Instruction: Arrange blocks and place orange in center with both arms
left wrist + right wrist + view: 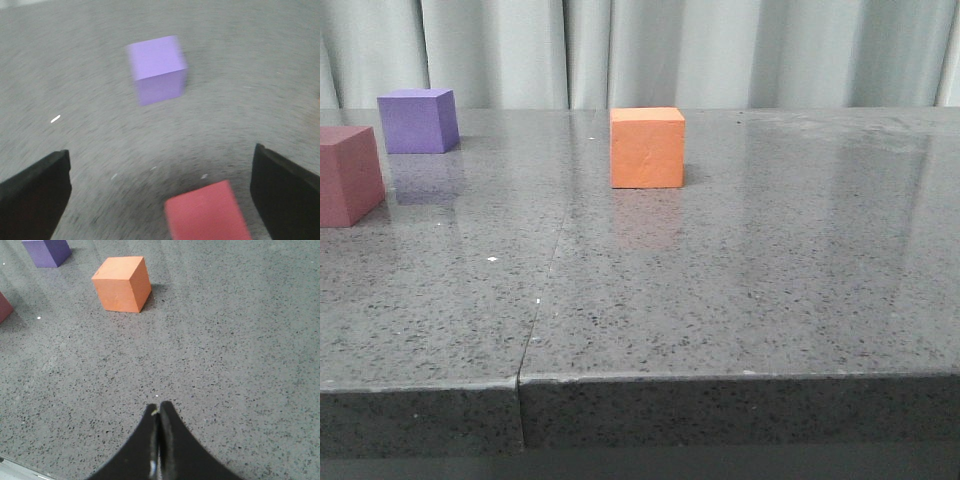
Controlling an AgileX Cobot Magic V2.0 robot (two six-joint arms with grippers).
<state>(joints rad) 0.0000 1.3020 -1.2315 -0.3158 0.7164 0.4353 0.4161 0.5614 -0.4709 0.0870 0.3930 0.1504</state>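
The left gripper (160,192) hangs above the table (260,65) with its two dark fingers (32,197) spread wide apart. The right gripper (159,412) hovers over the same table, its fingertips pressed together and holding nothing.

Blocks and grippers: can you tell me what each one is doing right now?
Orange block: sitting flat on the table, alone, nothing touching it.
Purple block: resting flat at the far left, apart from the others.
Pink-red block: resting flat at the left edge, partly out of the front view.
Left gripper: open wide, empty, pink-red block between its fingers but not gripped.
Right gripper: shut, empty, away from the orange block.
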